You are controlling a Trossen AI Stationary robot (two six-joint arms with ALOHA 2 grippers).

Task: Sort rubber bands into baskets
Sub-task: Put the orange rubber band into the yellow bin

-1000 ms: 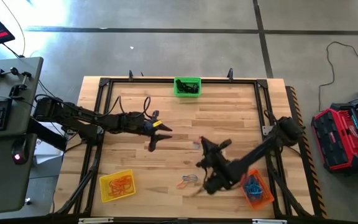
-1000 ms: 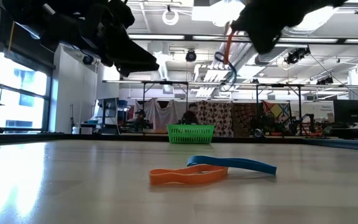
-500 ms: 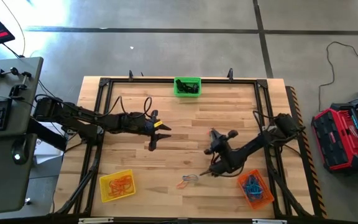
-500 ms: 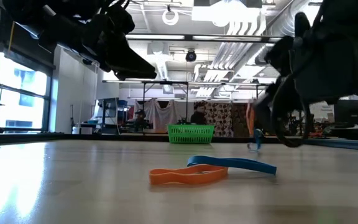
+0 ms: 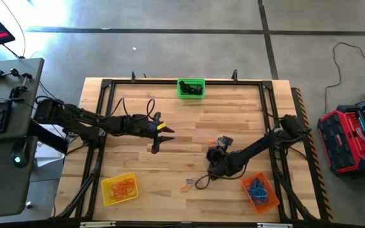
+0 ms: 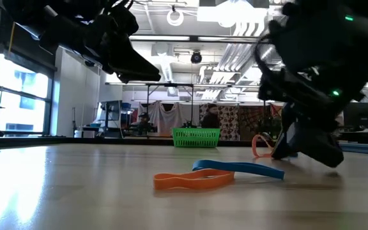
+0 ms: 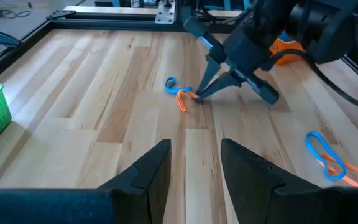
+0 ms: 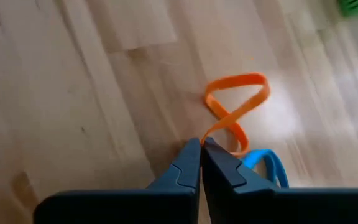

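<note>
My right gripper [image 8: 201, 144] is down at the table's middle right, shut on a twisted orange rubber band [image 8: 235, 106]. A blue band [image 8: 267, 167] lies right beside it. Both also show in the left wrist view [image 7: 180, 94]. Another orange band [image 6: 193, 181] and blue band [image 6: 238, 168] lie together nearer the front edge [image 5: 192, 184]. My left gripper [image 7: 194, 165] is open and empty above the table's left middle [image 5: 159, 137]. The green basket [image 5: 191, 88] stands at the far edge, the yellow basket [image 5: 119, 188] front left and the orange basket [image 5: 260, 192] front right. My right gripper pinches one end of the orange band's loop [image 8: 205, 138] between its two fingertips. The fingers slant down at it from the table's near right side. The rest of the band lies slack on the table in a figure-eight twist.
The yellow and orange baskets hold several bands, and the green one holds dark ones. A black frame [image 5: 106, 85] runs around the table top. Bare wood lies between the two arms. A person shows far off in the room behind the table [image 6: 209, 121].
My right gripper has come down from high above the table, moving toward the far edge, with the orange and blue bands hanging from it. The bands now lie on the table, and the fingertips are low over the wood.
</note>
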